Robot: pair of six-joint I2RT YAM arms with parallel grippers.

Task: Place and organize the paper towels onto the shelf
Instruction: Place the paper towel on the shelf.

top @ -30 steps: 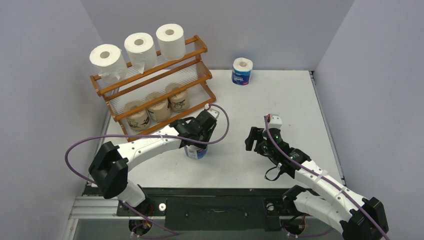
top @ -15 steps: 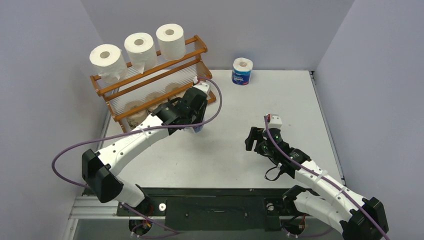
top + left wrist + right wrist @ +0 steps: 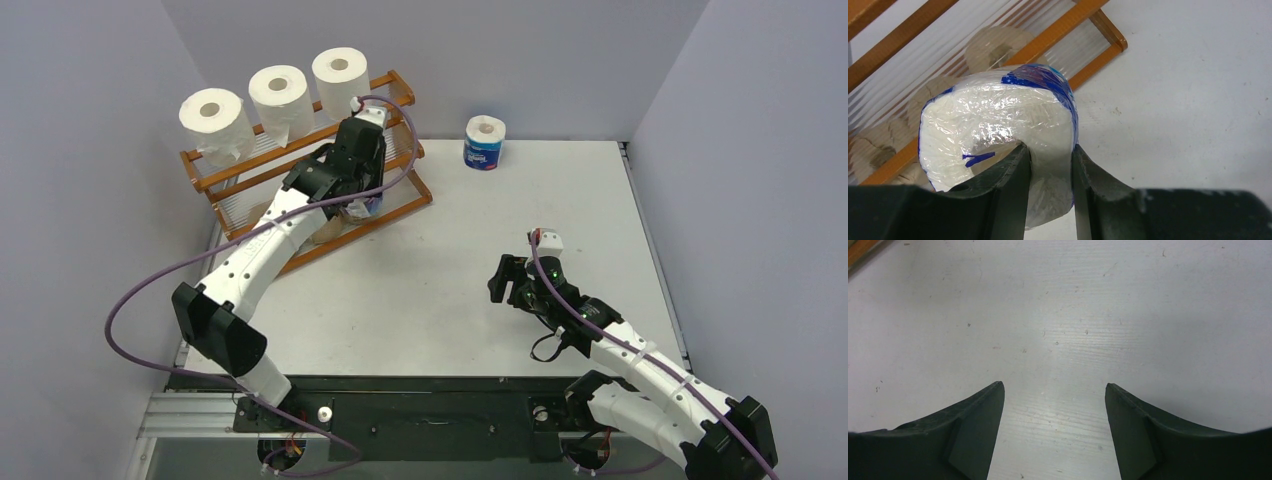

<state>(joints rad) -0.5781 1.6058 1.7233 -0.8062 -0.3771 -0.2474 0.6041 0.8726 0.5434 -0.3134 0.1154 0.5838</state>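
Since the earlier frame the left arm has been swung from the desk (image 3: 560,200) up to the shelf (image 3: 392,103), and the blue roll (image 3: 366,207) has been carried with it. The right arm has not been moved.

In the top view the left arm is stretched out diagonally, its wrist raised over the right end of the shelf and the left end effector (image 3: 358,198) pointed downward. The roll is held in the air before the lower tiers and is not yet set down. Three white rolls (image 3: 280,95) stand on the top tier. The cable (image 3: 410,135) is looped near the rightmost one, which could probably be knocked off. A second blue roll (image 3: 484,140) is left on the desk.

In the left wrist view the left end effector (image 3: 1049,155) is seen clamped on the roll's wall, with one finger inside the core. The wrap looks soft, so the roll could slip, tilt, or be caught on a rail. The brown rolls (image 3: 998,45) seen through the slats could also be pushed.

In the right wrist view the right end effector (image 3: 1053,390) is seen with fingers apart over the desk, and nothing is held.
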